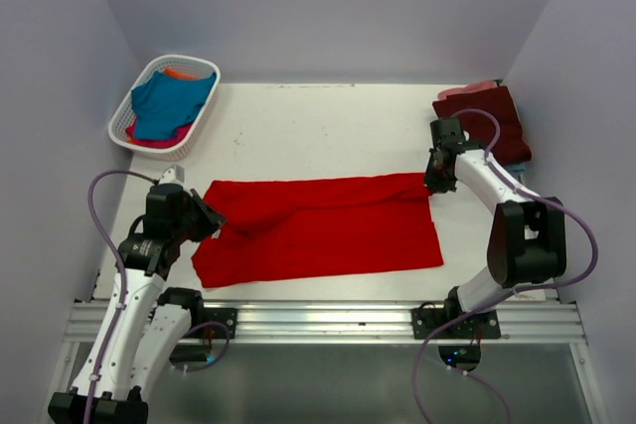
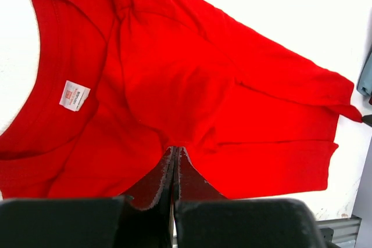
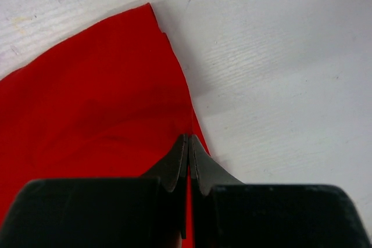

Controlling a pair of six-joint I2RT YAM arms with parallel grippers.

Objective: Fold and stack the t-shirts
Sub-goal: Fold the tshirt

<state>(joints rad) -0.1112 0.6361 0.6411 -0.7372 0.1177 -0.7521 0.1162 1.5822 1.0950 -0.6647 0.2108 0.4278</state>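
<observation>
A large bright red t-shirt (image 1: 318, 225) lies spread across the middle of the white table, partly folded lengthwise. My left gripper (image 1: 211, 217) is shut, empty, above its left end near the collar; in the left wrist view the cloth (image 2: 192, 97) with its white label lies below the closed fingertips (image 2: 175, 150). My right gripper (image 1: 431, 182) is shut on the shirt's far right corner; in the right wrist view the red edge (image 3: 104, 103) runs into the closed jaws (image 3: 189, 139). A folded dark maroon t-shirt (image 1: 487, 118) lies at the far right, a pink edge showing under it.
A white lattice basket (image 1: 124, 126) stands at the far left corner, holding a teal blue shirt (image 1: 169, 101) over orange and pink cloth. The metal rail (image 1: 328, 320) runs along the near edge. Purple-grey walls enclose the table.
</observation>
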